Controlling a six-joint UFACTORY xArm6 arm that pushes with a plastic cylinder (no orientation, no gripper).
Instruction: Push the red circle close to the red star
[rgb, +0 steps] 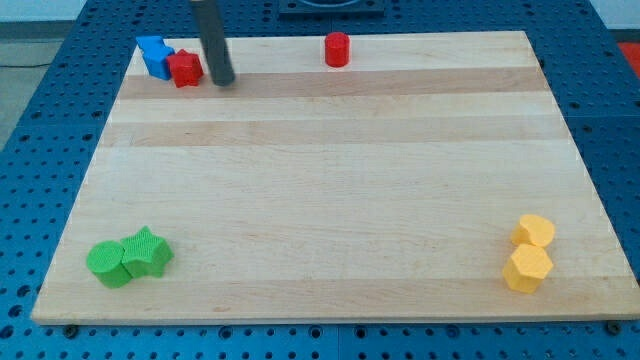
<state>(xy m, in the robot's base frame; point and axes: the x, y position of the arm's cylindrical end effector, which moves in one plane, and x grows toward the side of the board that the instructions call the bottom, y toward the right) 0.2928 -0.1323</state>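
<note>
Pale wood in long glued strips makes up the table (330, 200), which fills most of the single camera view and sits on a blue perforated base (40, 110) visible around its edges.

Near the upper left corner of the frame, the red star (185, 68) lies close to the table's top edge, with a blue block (154, 56) touching it on its left side; the blue block's exact shape is hard to make out. The dark rod comes down from the top of the frame, and the arm's tip (224, 80) rests on the table just to the right of the red star, very near it; whether it touches cannot be told.

The red circle (337, 49) stands at the top edge of the table, slightly right of centre, well apart from the red star and from the tip, which lies between the two.

In the lower left of the frame, a green circle (108, 263) and a green star (147, 252) sit touching each other. In the lower right, a yellow heart and a yellow hexagon sit together, the upper yellow block (534, 232) touching the lower yellow block (527, 268).

No containers appear in this view, and every block lies directly on the table. The arm carries no jaws, only the plain rod, so nothing is grasped.
</note>
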